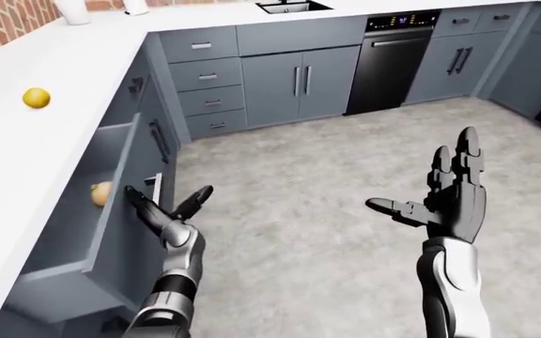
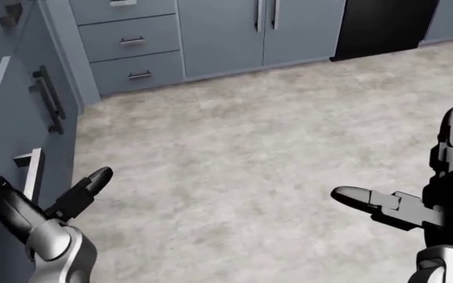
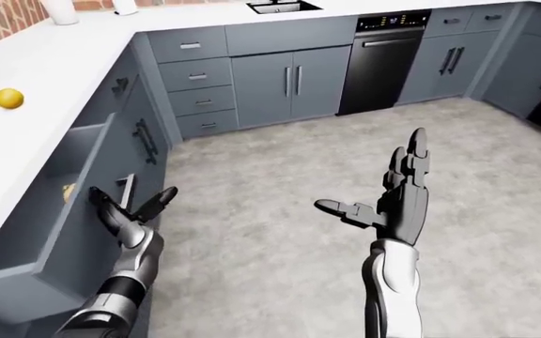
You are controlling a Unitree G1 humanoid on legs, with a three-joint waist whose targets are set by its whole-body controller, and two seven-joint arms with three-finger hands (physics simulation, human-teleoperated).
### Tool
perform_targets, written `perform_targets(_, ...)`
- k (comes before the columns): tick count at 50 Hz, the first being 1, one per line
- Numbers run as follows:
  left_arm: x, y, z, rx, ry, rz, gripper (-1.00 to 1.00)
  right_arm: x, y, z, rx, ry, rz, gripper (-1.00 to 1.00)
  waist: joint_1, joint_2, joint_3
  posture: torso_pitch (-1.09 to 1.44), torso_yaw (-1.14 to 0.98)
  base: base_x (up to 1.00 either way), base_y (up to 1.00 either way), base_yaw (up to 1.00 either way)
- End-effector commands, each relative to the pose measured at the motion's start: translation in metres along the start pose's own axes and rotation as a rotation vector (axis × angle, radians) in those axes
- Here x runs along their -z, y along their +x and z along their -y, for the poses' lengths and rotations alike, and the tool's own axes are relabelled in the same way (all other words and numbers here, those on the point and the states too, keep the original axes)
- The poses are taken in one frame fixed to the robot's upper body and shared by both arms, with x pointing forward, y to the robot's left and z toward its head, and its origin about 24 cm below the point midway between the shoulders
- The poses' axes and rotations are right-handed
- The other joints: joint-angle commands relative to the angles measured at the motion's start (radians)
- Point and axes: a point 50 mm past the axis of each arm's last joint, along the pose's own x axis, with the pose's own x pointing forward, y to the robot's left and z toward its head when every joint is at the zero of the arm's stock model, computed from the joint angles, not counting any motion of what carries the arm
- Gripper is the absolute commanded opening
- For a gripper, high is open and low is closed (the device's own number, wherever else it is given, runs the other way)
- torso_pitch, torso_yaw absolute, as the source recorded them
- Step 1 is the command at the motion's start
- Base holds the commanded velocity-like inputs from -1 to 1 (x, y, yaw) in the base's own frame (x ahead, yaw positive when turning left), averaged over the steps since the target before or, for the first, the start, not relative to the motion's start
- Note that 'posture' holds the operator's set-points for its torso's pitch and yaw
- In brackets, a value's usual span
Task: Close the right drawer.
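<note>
Drawer [image 1: 92, 232] stands pulled out from the cabinet run under the white tabletop [image 1: 26, 148], on the left of the left-eye view, its gray face turned toward the floor area. The left hand [image 1: 162, 215] is spread, fingers [image 1: 141, 201] laid against the drawer face just beside the pale bar handle [image 1: 156, 190], thumb angled away from the drawer. Inside the drawer, past the face, a small yellowish-tan round thing [image 1: 100, 191] shows partly, its kind unclear. Above the drawer, on the tabletop, lies a yellow ball-shaped fruit [image 1: 35, 98], well apart from the hand.

The right hand [image 1: 444, 197] is held up over the gray stone floor [image 1: 317, 211], far from the drawer, fingers straight and spread, thumb out sideways, holding nothing.

Beyond the drawer, at the top of the view, runs a row of closed gray cabinets [image 1: 275, 84] and small drawers [image 1: 204, 77], with a black dishwasher [image 1: 388, 63] next to them.
</note>
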Motion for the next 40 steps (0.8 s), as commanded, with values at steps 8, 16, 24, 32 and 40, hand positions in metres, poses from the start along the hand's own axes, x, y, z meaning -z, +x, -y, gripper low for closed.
perform_targets(8, 0.009, 0.011, -0.026, -0.167, -0.034, -0.109, 1.0, -0.017, 0.003, -0.003, -0.013, 0.012, 0.089, 1.0, 0.008, -0.009, -0.007, 0.0, 0.0, 0.0, 0.0, 0.0)
perform_targets(16, 0.003, 0.02, -0.035, -0.213, -0.06, -0.11, 1.0, -0.017, 0.003, -0.003, -0.013, 0.012, 0.09, 1.0, 0.008, -0.005, -0.007, 0.0, 0.0, 0.0, 0.0, 0.0)
perform_targets(24, -0.002, 0.024, -0.042, -0.25, -0.067, -0.099, 1.0, -0.015, 0.003, -0.004, -0.017, 0.009, 0.087, 1.0, 0.007, 0.0, -0.008, 0.0, 0.0, 0.0, 0.0, 0.0)
perform_targets(32, -0.007, 0.034, -0.056, -0.306, -0.095, -0.103, 1.0, -0.015, 0.003, -0.005, -0.021, 0.01, 0.084, 1.0, 0.008, 0.005, -0.011, 0.0, 0.0, 0.0, 0.0, 0.0)
perform_targets(40, -0.013, 0.042, -0.071, -0.366, -0.12, -0.108, 1.0, -0.014, 0.003, -0.006, -0.023, 0.008, 0.082, 1.0, 0.006, 0.01, -0.012, 0.0, 0.0, 0.0, 0.0, 0.0)
